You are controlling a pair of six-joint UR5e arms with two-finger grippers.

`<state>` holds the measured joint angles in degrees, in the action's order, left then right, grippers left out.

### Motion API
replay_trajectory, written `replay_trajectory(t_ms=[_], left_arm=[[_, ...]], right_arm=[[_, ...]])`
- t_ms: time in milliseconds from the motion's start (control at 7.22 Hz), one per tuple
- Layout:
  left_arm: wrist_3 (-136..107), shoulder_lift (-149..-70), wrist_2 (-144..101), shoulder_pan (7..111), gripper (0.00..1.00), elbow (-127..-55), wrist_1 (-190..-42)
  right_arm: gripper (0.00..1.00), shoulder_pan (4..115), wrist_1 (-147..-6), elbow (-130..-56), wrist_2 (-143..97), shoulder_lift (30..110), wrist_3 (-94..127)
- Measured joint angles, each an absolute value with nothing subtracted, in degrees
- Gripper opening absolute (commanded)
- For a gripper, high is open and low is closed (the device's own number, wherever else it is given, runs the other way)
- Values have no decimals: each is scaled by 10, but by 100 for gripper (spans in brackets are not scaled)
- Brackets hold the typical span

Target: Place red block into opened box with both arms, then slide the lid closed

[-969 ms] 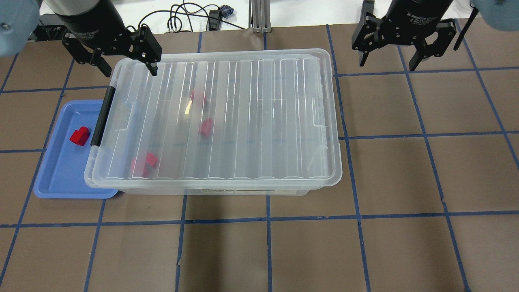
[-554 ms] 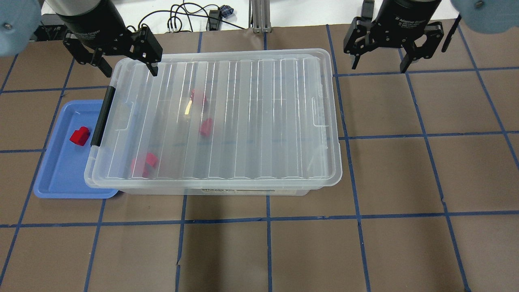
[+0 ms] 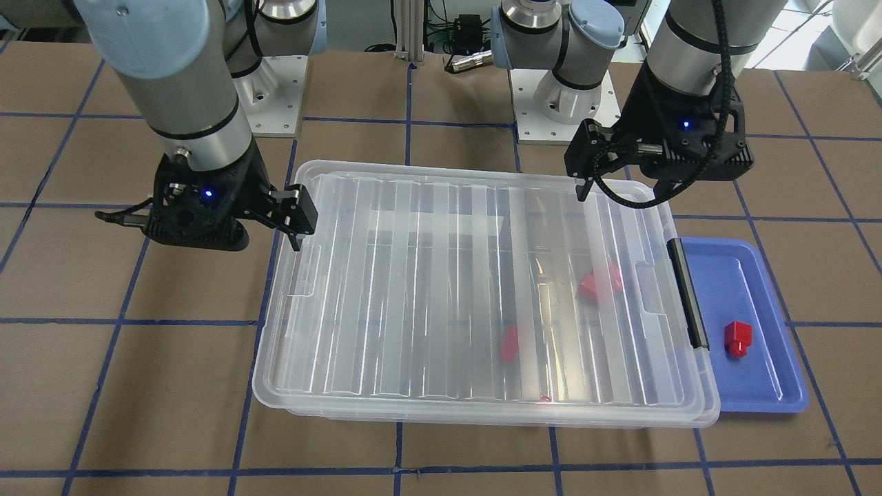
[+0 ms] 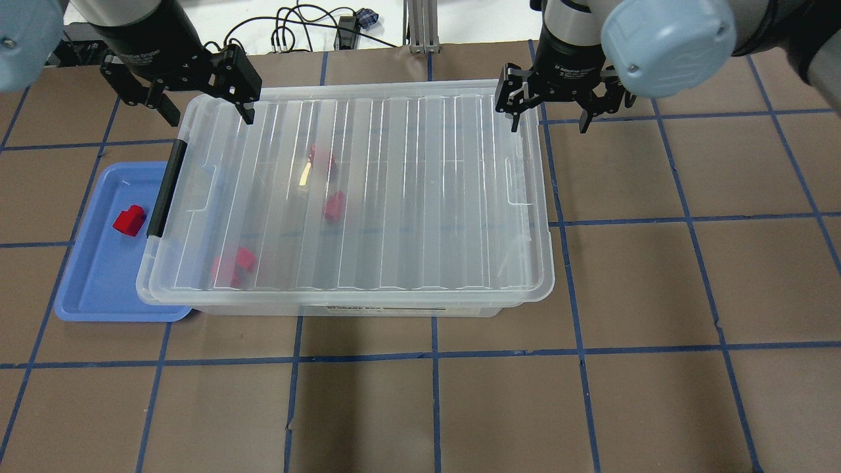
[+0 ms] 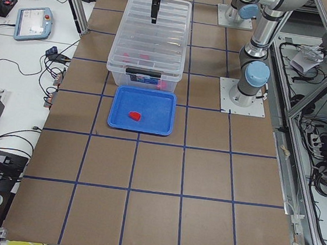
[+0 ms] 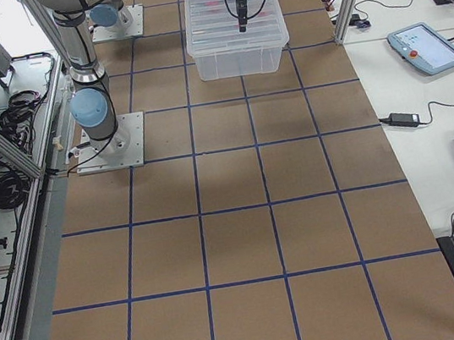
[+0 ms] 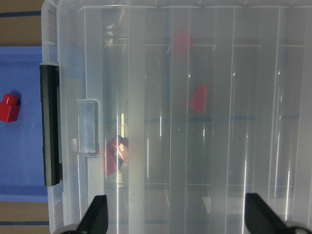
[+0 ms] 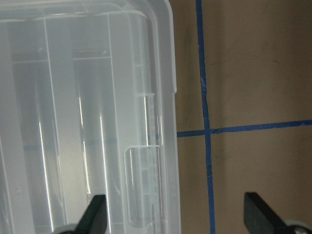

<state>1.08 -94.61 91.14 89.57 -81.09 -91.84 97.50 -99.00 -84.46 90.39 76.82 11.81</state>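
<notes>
Left fingers [image 4: 244, 105], overhead: spread wide, empty, over the back corner of the lid [image 4: 394, 197] by the black latch [image 4: 167, 187].
Right fingers [image 4: 513, 117], overhead: spread wide, empty, straddling the lid's opposite back corner.
Red block [image 3: 739, 338], front view: in the blue tray [image 3: 775, 389], well apart from the left fingers, outside the box [image 3: 496, 420].
Left wrist view: lid between the fingers, other red blocks [image 7: 199, 97] beneath it.
Right wrist view: lid edge by one finger, bench [image 8: 253, 73] by the other.
</notes>
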Motion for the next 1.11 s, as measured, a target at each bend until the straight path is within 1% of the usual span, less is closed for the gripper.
replay_trajectory(t_ms=[415, 1108], left_arm=[[11, -943, 912, 895, 100, -812, -921], [49, -939, 930, 870, 100, -818, -926]], right_arm=[[100, 973, -1061, -903, 907, 740, 111], [100, 969, -1058, -911, 975, 741, 105]])
